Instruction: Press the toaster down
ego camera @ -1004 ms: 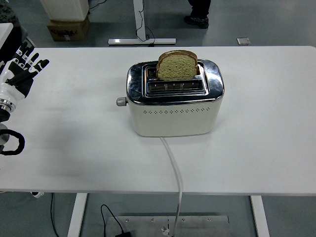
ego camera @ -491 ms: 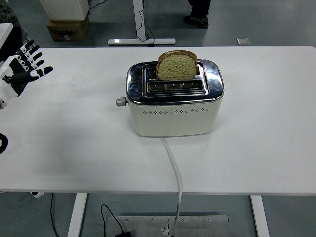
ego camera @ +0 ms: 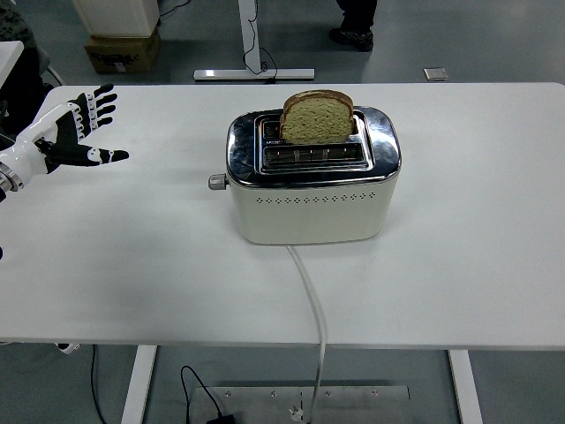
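Toaster point(ego camera: 311, 201): cream body with a chrome top, standing upright at the middle of the white table point(ego camera: 477, 265), its long side toward the near edge.
Lever point(ego camera: 216, 182): a small grey knob sticking out of the toaster's left end, sitting high, near the chrome top.
Bread slice point(ego camera: 317, 117): one slice standing in the far slot, most of it showing above the chrome; the near slot holds nothing.
Power cord point(ego camera: 311, 300): white, running from the base of the toaster's front toward the near edge and down over it.
Left hand point(ego camera: 72, 138): over the table's far left part, well apart from the toaster and to the left of the lever; fingers spread wide and pointing roughly toward the toaster, thumb stretched out to the right, holding nothing.
Right hand: not seen in this view.
Background: a cardboard box point(ego camera: 123, 51) on the floor beyond the table's far left, a white stand base point(ego camera: 253, 74) behind the table, and a person's shoe point(ego camera: 351, 37) at the top edge.
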